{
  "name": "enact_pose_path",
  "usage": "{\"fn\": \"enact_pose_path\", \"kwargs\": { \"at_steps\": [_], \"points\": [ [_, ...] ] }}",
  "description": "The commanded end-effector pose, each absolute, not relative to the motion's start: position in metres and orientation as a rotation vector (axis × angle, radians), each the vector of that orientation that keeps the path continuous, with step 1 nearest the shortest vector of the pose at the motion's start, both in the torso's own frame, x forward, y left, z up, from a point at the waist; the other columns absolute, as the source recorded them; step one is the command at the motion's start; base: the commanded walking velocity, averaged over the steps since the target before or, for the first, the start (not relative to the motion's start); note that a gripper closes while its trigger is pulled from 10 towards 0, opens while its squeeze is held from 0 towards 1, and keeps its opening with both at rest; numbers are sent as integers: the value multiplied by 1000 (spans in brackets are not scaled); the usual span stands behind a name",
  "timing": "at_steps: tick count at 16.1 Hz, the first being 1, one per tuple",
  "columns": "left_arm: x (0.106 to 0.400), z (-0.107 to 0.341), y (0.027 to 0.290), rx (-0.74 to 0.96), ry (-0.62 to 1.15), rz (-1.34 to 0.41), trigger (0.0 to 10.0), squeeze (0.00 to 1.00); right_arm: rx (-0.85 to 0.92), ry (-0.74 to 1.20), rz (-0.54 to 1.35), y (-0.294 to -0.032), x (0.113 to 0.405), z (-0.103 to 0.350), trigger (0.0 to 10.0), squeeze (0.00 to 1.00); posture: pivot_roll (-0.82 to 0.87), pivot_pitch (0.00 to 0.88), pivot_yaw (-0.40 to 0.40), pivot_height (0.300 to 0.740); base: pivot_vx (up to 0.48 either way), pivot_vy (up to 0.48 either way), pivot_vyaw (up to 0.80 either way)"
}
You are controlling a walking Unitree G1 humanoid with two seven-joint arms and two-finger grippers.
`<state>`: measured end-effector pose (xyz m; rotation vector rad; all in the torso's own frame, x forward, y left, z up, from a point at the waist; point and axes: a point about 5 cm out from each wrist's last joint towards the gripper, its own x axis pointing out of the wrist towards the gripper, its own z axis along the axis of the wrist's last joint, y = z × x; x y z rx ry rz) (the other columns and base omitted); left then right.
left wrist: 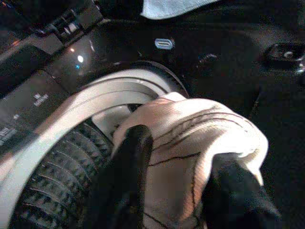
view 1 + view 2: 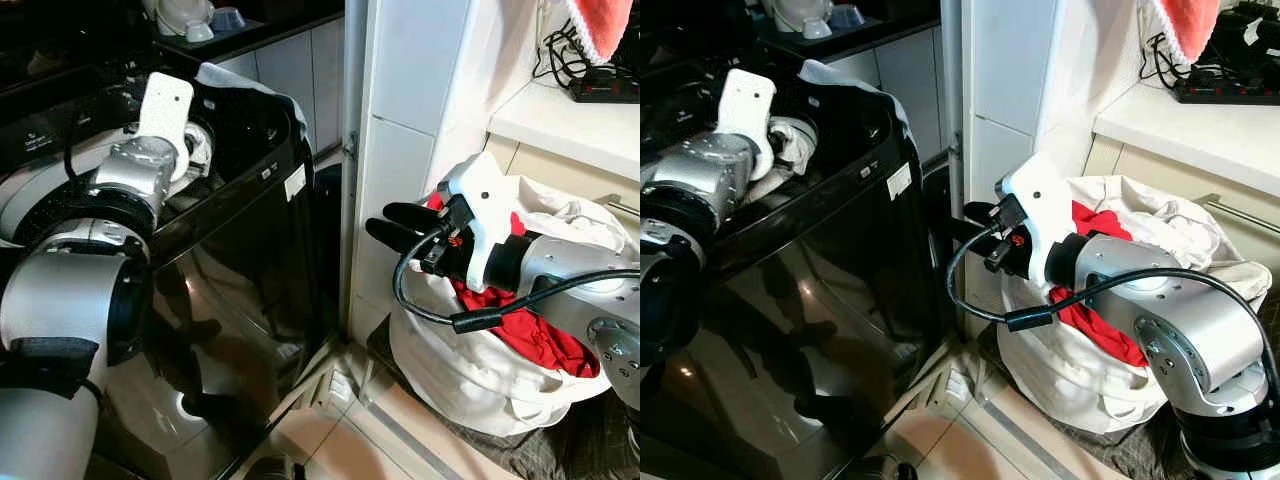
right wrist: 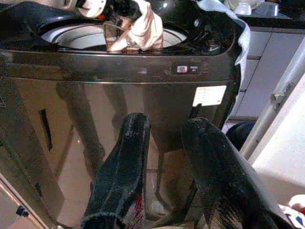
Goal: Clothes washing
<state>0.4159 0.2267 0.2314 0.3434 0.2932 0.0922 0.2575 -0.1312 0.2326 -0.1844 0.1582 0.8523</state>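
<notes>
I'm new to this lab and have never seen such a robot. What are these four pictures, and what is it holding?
This is a humanoid robot with two silver arms, each ending in a gripper of two black fingers. The two wide pictures come from cameras on its head, looking down; the other two come from cameras on its wrists, looking along the fingers. On its left stands a black top-loading washing machine. The left gripper holds a white cloth over the machine's open drum. The right gripper is empty and open, beside a white laundry bag holding a red garment.
</notes>
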Motion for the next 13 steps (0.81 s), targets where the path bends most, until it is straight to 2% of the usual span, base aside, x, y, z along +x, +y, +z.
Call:
{"fn": "enact_pose_path", "kwargs": {
  "at_steps": [1,2,4,5,9,10,11,12,13],
  "points": [
    [416,243,229,464,255,53,10000,1000,-191,178,839,-133,257,231,10000,0,5,0,102,740,0,0,0],
    [415,243,232,567,253,44,10000,0,-187,188,821,-135,258,229,10000,0,6,0,102,740,0,0,0],
    [410,243,241,669,267,46,10000,0,-180,199,789,-138,262,229,10000,0,9,0,100,740,0,0,0],
    [406,242,244,664,278,37,10000,0,-173,203,764,-140,265,228,10000,0,10,0,100,740,0,0,0],
    [386,230,253,490,331,-12,10000,0,-148,218,696,-145,271,227,10000,0,10,0,100,740,0,0,0],
    [379,227,259,421,328,-20,10000,129,-141,221,684,-146,272,227,10000,0,12,0,100,740,0,0,0],
    [373,226,259,314,289,-36,10000,1000,-128,222,675,-146,273,227,10000,0,14,0,96,740,0,0,0],
    [367,233,253,205,157,-89,10000,1000,-108,218,670,-146,275,227,10000,0,17,0,93,740,0,0,0],
    [362,236,258,193,104,-56,10000,1000,-94,215,663,-145,277,228,10000,0,21,0,89,740,0,0,0]
  ]
}}
